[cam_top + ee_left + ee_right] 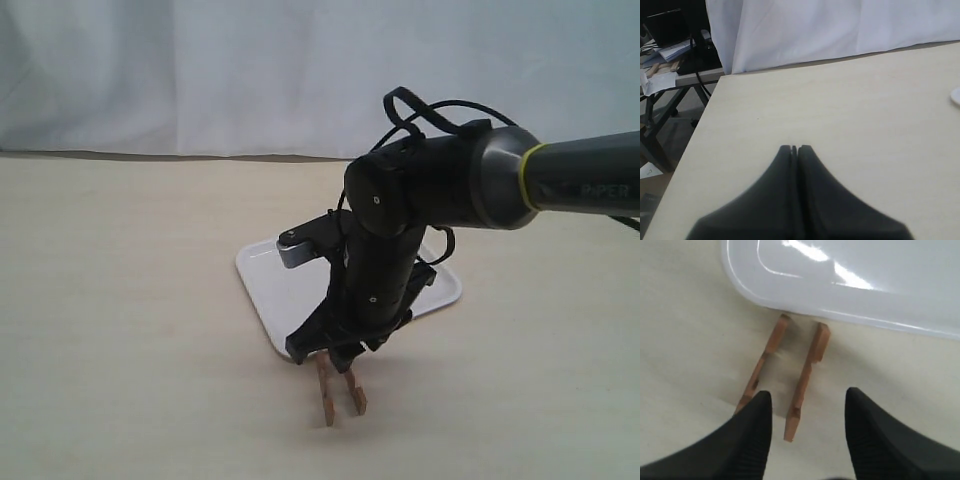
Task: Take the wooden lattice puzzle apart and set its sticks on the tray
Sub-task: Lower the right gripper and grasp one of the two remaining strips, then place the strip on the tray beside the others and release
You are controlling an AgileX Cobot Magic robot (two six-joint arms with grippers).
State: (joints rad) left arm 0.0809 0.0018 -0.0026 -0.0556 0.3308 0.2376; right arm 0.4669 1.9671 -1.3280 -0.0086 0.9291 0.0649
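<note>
The sticks (807,375), two of them in view, lie side by side on the pale table (120,300), parallel but apart, their far ends just short of the tray (865,290) rim. The right gripper (807,392) hangs right above them with its jaws wide apart and nothing held; one stick sits between the fingers, and the other runs under one fingertip (760,405). Behind it lies the white tray. Off to the side, the left gripper (795,148) is pressed together, empty, over bare tabletop. A white curtain (200,70) hangs at the back.
</note>
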